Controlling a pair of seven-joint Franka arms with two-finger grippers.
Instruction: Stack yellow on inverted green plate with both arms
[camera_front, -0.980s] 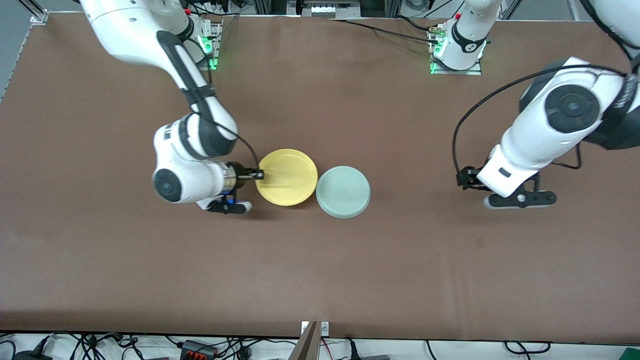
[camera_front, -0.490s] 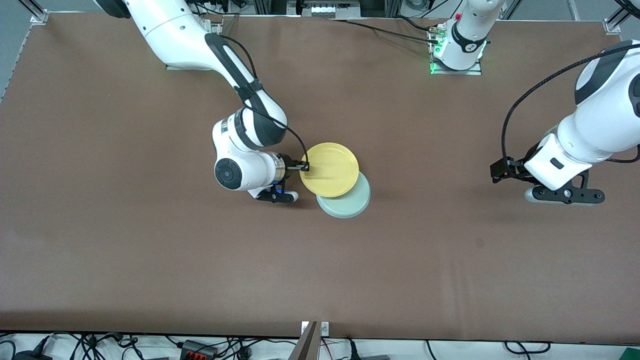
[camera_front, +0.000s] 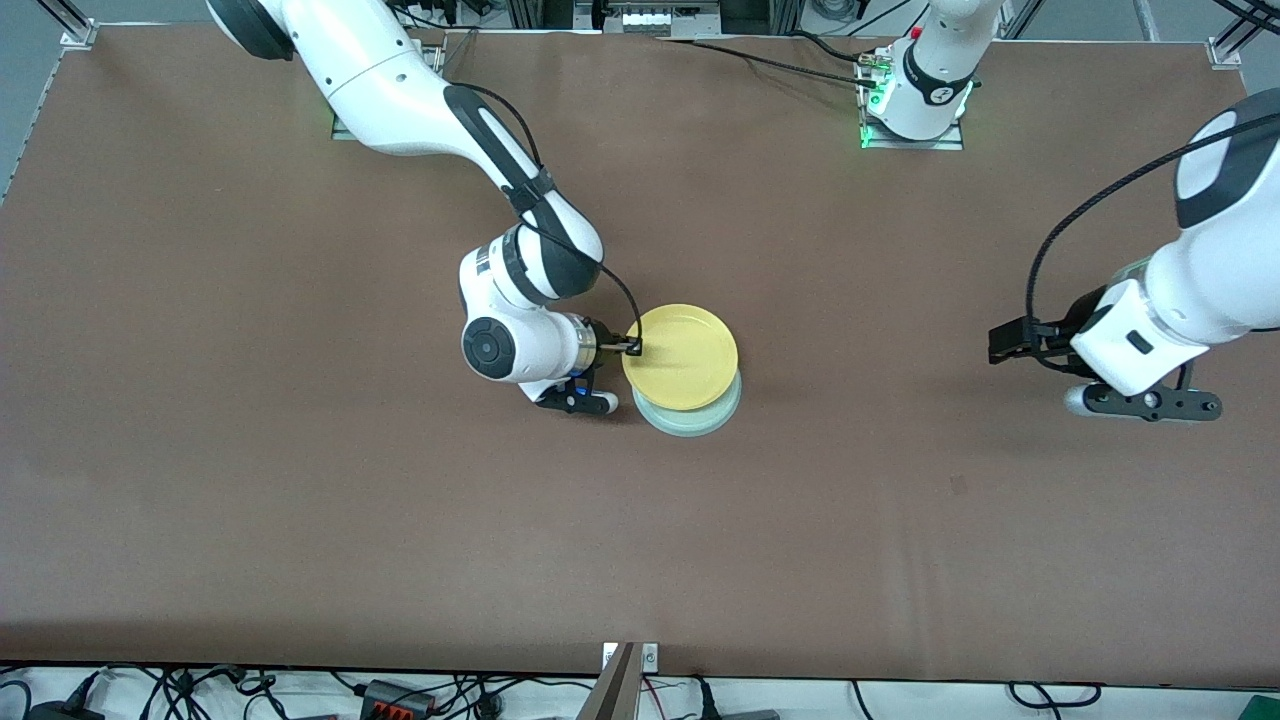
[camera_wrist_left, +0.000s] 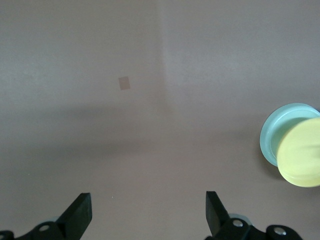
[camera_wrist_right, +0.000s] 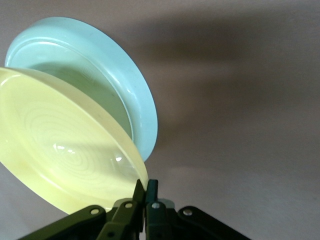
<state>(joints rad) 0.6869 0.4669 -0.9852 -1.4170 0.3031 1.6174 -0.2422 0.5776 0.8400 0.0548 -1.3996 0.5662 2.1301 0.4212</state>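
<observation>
My right gripper (camera_front: 632, 348) is shut on the rim of the yellow plate (camera_front: 681, 357) and holds it rim up, just above the pale mint-green plate (camera_front: 690, 418). The green plate lies upside down on the table, mostly covered by the yellow one. In the right wrist view the yellow plate (camera_wrist_right: 65, 155) hangs over the green plate (camera_wrist_right: 100, 75), its rim pinched in the right gripper (camera_wrist_right: 146, 186). My left gripper (camera_front: 1010, 340) is open and empty, up over the table at the left arm's end. The left wrist view shows both plates, yellow (camera_wrist_left: 301, 154) and green (camera_wrist_left: 274, 131), beyond the open left gripper (camera_wrist_left: 148, 212).
The brown table (camera_front: 300, 500) is bare around the plates. A small tan mark (camera_front: 960, 487) lies on it, nearer the front camera toward the left arm's end. Cables and gear run along the table's edges.
My right gripper has carried the yellow plate sideways from beside the green plate to over it. My left arm has drawn back toward its end of the table.
</observation>
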